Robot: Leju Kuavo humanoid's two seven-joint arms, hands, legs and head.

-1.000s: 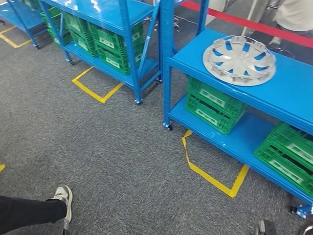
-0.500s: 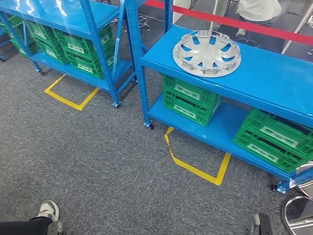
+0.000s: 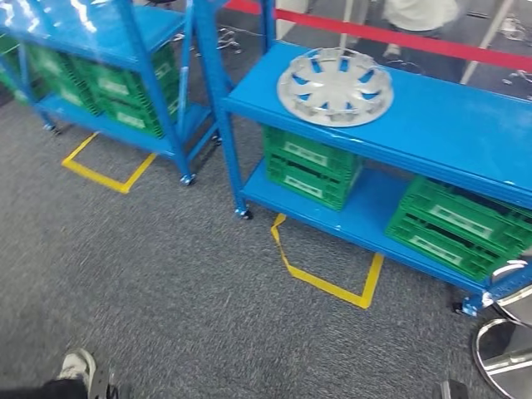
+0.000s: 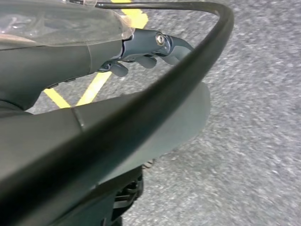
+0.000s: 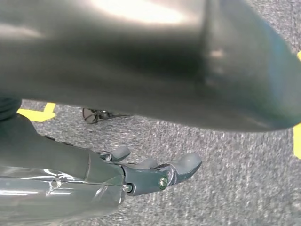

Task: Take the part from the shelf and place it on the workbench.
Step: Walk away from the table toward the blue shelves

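The part, a silver hubcap (image 3: 336, 86) with several spokes, lies flat on the top board of a blue metal shelf (image 3: 439, 125) in the head view, up and to the right of centre. My left hand (image 4: 142, 47) hangs over the grey carpet with its fingers loosely stretched and nothing in it. My right hand (image 5: 152, 176) also hangs over the carpet, its fingers out and holding nothing. Both hands are far from the hubcap.
Green crates (image 3: 310, 166) (image 3: 458, 220) sit on the shelf's lower board. A second blue shelf (image 3: 94, 33) with green crates stands at the left. Yellow floor marks (image 3: 326, 278), a red barrier tape (image 3: 401, 37), a person's shoe (image 3: 75, 366), and a person beyond the tape (image 3: 421, 12).
The whole picture has shifted: the camera has turned, so the shelf with the hubcap now sits further left and nearer the centre. The hubcap itself has not moved on the shelf.
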